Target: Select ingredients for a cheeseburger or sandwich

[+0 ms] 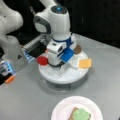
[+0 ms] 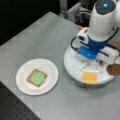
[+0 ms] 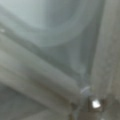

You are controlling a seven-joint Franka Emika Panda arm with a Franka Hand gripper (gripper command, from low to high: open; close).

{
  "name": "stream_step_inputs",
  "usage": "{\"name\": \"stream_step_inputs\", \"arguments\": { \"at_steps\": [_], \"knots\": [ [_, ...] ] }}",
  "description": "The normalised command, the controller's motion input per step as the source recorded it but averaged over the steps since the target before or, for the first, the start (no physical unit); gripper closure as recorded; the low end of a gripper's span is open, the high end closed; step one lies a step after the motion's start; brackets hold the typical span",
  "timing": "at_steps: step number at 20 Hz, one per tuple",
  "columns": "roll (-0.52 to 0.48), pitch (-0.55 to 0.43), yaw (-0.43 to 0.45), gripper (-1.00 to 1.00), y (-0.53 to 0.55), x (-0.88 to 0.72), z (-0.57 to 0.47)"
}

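A white plate (image 1: pixel 58 110) (image 2: pixel 22 81) holds the sandwich: one tan-brown toast square (image 2: pixel 30 78) with green lettuce (image 1: pixel 81 115) (image 2: pixel 38 78) on top. Other ingredients lie on a round white stand (image 1: pixel 62 76) (image 2: pixel 72 67): a red tomato disc (image 1: pixel 42 60), a yellow cheese square (image 1: pixel 85 63) (image 2: pixel 89 77) and a dark brown patty (image 1: pixel 77 49) (image 2: pixel 114 69). My gripper (image 1: pixel 59 65) (image 2: pixel 88 63) is down low over the middle of the stand, between the tomato and the cheese. Its fingertips are hidden under the hand. The wrist view shows only blurred grey-beige bars and a curved pale edge close up.
The arm's base (image 1: pixel 10 50) stands at a front view's left, with a dark box (image 1: pixel 37 51) beside it and a small orange piece (image 1: pixel 10 79) (image 2: pixel 80 27) on the table. A dark perforated surface (image 2: pixel 15 110) borders the grey table.
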Motion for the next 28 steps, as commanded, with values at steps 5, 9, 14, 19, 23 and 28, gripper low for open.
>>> {"name": "stream_step_inputs", "arguments": {
  "at_steps": [5, 9, 14, 19, 23, 28],
  "knots": [
    [-0.063, -0.125, 0.147, -1.0, 0.0, -0.08, -0.08],
    [-0.034, -0.127, 0.175, -1.0, -0.06, -0.1, -0.09],
    [-0.023, -0.131, 0.173, -1.0, -0.13, -0.12, -0.11],
    [-0.027, -0.13, 0.167, -1.0, -0.15, -0.14, -0.09],
    [-0.045, -0.133, 0.206, -1.0, -0.16, -0.16, -0.11],
    [-0.033, -0.149, 0.242, -1.0, -0.13, -0.16, -0.12]
  ]
}}
